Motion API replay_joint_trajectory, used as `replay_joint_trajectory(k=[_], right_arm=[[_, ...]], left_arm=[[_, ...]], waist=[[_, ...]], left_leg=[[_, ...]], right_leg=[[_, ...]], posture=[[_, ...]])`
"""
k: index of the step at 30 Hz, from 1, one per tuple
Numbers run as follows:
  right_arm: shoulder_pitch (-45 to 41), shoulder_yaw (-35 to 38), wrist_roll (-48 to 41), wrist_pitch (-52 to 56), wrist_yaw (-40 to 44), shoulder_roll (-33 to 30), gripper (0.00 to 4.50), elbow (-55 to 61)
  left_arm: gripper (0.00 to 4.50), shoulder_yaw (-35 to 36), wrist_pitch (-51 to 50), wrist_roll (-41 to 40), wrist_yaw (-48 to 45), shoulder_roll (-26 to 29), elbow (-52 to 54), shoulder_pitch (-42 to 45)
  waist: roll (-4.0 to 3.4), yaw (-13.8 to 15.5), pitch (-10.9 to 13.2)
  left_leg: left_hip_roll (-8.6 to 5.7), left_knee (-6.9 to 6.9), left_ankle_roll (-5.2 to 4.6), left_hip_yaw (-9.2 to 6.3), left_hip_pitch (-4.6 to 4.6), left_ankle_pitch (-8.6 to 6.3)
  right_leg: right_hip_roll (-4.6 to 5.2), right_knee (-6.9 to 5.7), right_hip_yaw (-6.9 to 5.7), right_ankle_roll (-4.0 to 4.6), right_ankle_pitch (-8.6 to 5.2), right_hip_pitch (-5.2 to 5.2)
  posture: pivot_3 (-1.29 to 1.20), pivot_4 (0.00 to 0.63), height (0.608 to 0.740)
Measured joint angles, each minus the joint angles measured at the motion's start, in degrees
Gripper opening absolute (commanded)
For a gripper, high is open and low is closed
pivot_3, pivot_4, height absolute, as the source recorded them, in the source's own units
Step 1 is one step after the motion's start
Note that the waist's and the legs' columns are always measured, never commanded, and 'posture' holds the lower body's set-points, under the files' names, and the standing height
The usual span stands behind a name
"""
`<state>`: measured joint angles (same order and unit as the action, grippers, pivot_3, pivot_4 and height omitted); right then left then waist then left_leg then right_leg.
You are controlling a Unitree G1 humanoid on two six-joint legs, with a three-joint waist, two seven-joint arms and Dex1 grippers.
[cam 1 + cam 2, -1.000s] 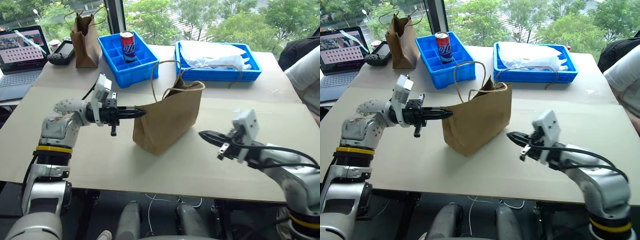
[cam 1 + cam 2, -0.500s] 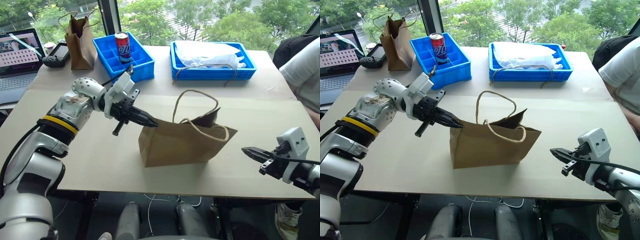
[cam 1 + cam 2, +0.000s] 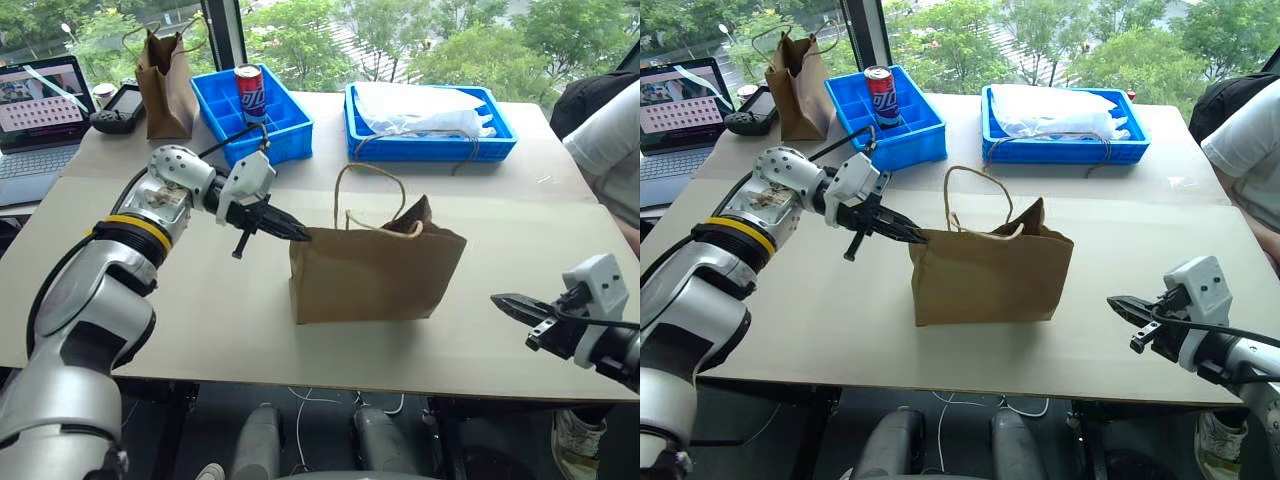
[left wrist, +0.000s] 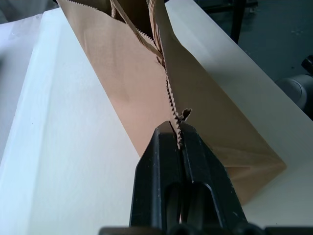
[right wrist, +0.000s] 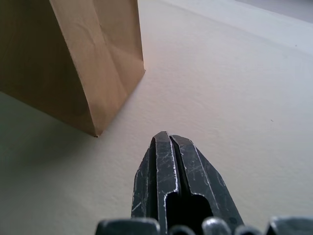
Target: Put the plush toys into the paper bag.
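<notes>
2 hands at work: the left hand (image 4: pixel 178 142) pinches the paper bag (image 3: pixel 375 272) rim; the right hand (image 3: pixel 512 305) hangs closed, empty; judging next, spreading the mouth.

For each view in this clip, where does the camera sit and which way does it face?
Head pair: above, facing down over the table; both arms show.
Left wrist: along the left gripper, shut on the paper bag rim.
Right wrist: along the shut right gripper, towards the bag's bottom corner.
Shared: all show the bag.
</notes>
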<state>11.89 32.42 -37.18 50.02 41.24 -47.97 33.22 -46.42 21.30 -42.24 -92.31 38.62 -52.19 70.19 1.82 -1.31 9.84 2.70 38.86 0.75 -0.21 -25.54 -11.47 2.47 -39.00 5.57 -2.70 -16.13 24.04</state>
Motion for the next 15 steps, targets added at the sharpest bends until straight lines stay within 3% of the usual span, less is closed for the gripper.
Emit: replay_joint_trajectory(k=[7,15], right_arm=[[0.1,-0.6,1.0,-1.2,0.6,0.0,0.0,-1.9],[1.6,0.1,2.7,-1.5,1.3,-1.3,0.0,-4.5]], left_arm=[[0.02,-5.0,-0.1,-4.7,0.0,4.2,7.8,1.2],[0.02,-5.6,-0.7,-11.3,0.0,6.8,14.0,3.8]], waist=[[0.0,0.1,0.0],[0.0,0.2,0.0]], left_leg=[[0.0,0.0,0.0,0.0,-0.02,0.0],[0.0,0.02,0.0,0.0,-0.02,0.0]], right_leg=[[0.0,-0.01,0.01,0.0,0.0,0.03],[0.0,-0.01,0.0,-0.01,0.0,0.02]], posture=[[0.0,0.15,0.694],[0.0,0.15,0.694]])
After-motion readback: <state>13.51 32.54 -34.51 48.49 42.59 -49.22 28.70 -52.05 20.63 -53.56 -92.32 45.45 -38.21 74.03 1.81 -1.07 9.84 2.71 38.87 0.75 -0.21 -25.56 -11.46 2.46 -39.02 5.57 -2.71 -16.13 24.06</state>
